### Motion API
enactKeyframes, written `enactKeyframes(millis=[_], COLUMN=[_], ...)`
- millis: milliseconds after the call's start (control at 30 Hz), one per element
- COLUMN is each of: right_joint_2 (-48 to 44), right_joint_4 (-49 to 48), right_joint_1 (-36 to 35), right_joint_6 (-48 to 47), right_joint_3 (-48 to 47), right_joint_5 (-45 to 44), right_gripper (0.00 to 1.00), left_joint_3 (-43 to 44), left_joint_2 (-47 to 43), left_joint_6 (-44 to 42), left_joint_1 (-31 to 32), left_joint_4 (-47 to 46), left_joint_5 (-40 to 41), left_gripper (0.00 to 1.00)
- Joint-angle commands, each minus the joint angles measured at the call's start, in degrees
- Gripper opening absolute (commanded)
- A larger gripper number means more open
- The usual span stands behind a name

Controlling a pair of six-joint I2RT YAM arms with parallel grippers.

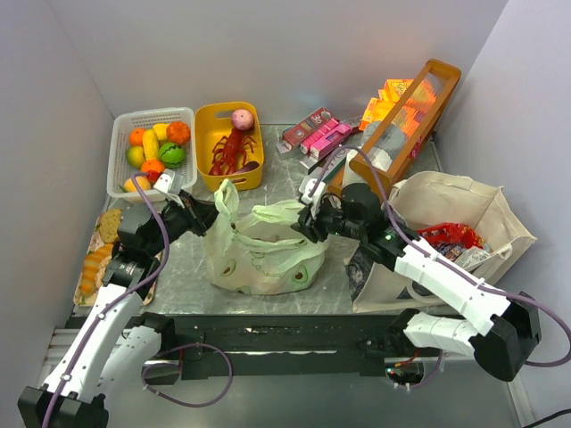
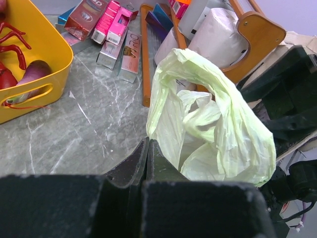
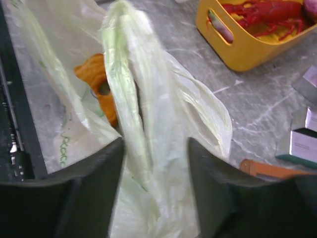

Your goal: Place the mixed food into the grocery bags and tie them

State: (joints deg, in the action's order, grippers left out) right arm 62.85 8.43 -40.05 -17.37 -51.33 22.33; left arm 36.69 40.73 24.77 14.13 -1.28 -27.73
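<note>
Thin pale green translucent plastic bag [image 1: 259,254] mid-counter, golden-brown toy pastry [image 3: 96,82] inside. My left jaws pressed together, pinching its left handle [image 1: 225,198]. My right jaws spread around right handle [image 3: 124,64], not gripping. Beige canvas tote [image 1: 446,201] at right holds red packets [image 1: 451,236]. Neither bag tied yet.

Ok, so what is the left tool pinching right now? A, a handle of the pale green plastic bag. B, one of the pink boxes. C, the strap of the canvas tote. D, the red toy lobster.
A: the left wrist view shows the left tool shut on the thin film of the pale green plastic bag, whose handle loop rises right out of it.
</note>
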Motion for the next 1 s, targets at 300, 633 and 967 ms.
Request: enactKeyframes(millis=[300,633,967], right_joint_2=[-1.0,1.8,9.7], right_joint_4=[-3.0,-5.4,-6.4], right_joint_1=[2.7,7.9,13.0], right_joint_6=[4.4,6.1,5.9], right_joint_3=[-2.3,-3.9,-11.9], right_joint_5=[-5.5,3.8,8.7], right_gripper=[0.0,0.0,0.0], left_joint_3=[6.6,9.0,10.8], left_joint_2=[-5.0,-11.6,-20.0], left_joint_6=[-2.9,-6.8,-12.7], left_joint_1=[-0.2,-1.2,-1.1], left_joint_4=[13.3,26.1,28.3], left_joint_5=[8.8,16.6,4.3], left_gripper=[0.83,0.99,1.0])
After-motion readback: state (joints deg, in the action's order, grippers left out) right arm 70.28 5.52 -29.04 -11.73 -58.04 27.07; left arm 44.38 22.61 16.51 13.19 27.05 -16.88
